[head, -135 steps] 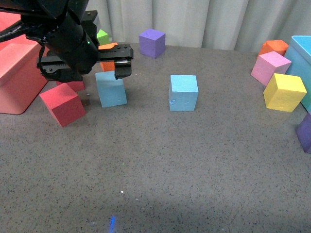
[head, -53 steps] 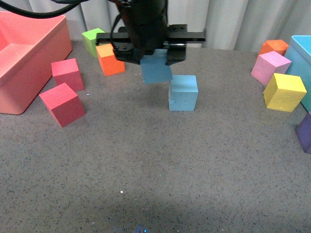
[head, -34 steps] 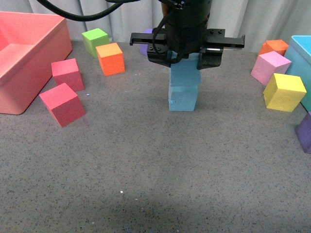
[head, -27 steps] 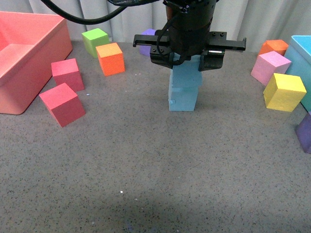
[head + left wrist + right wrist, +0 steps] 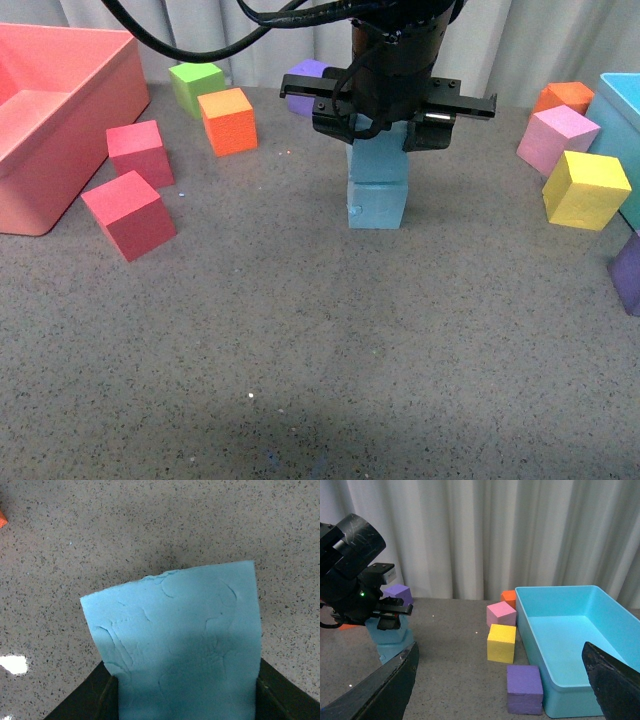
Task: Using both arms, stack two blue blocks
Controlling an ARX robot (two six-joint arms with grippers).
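Note:
In the front view my left gripper (image 5: 385, 112) is shut on a light blue block (image 5: 380, 162). That block sits squarely on top of the second blue block (image 5: 378, 207), which rests on the grey table and has a small chip low on its front face. The left wrist view shows the held blue block (image 5: 180, 640) filling the space between the black fingers (image 5: 107, 697). My right gripper (image 5: 500, 680) is open and holds nothing. It hangs far to the right of the blue stack (image 5: 390, 635) and is out of the front view.
A salmon bin (image 5: 60, 130) stands at the left with two red cubes (image 5: 130, 215) beside it. Orange (image 5: 228, 120), green (image 5: 195, 82) and purple (image 5: 305, 80) cubes lie behind. On the right are pink (image 5: 555, 138), yellow (image 5: 585, 190), orange (image 5: 565, 97) and purple (image 5: 628, 272) cubes and a teal bin (image 5: 570, 645).
My left gripper has carried the blue block from the table's left to the right and lowered it onto the other blue block. The gripper is still tilted.

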